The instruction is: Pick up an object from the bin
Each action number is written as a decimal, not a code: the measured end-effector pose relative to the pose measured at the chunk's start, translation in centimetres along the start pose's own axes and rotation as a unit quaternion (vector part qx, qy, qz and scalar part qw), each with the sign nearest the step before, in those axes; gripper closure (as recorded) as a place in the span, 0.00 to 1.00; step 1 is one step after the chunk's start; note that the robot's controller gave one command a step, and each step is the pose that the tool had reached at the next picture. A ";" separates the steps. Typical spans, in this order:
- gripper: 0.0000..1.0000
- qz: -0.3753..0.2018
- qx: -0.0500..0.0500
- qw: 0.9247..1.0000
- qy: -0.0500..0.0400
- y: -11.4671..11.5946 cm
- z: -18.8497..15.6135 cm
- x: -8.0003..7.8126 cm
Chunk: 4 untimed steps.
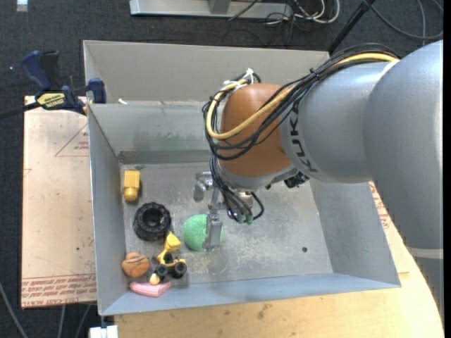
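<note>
Green rounded lump (195, 232) on the floor of the grey bin (296, 224), left of centre and towards the near wall. Gripper (213, 234) is low in the bin, its tip at the lump's right edge; contact looks likely but is not certain. Pincer state: cannot tell, as the orange wrist cover (246, 129) and cables block the view from above. Left of the lump, just beside it: black ribbed ring (152, 221). Yellow block (131, 185) sits further back by the left wall. Small heap in the near-left corner: yellow-and-black toy (170, 259), brown ball (136, 264), pink flat piece (150, 288).
</note>
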State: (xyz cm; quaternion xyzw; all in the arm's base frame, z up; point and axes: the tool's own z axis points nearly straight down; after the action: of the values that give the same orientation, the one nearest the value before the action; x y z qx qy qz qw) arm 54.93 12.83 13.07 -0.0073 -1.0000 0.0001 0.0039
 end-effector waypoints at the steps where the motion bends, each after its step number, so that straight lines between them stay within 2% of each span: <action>1: 0.00 0.010 -0.001 1.000 -0.006 0.4 -0.3 1.0; 2: 0.00 0.021 0.000 1.000 -0.002 -0.6 6.5 1.7; 3: 1.00 0.035 -0.001 0.999 -0.004 -0.6 6.1 1.0; 4: 1.00 0.035 -0.001 0.999 -0.004 -0.6 6.1 1.0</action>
State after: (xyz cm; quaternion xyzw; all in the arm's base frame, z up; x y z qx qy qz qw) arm 53.89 12.26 6.98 -0.0428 -0.9991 -0.0009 -0.0005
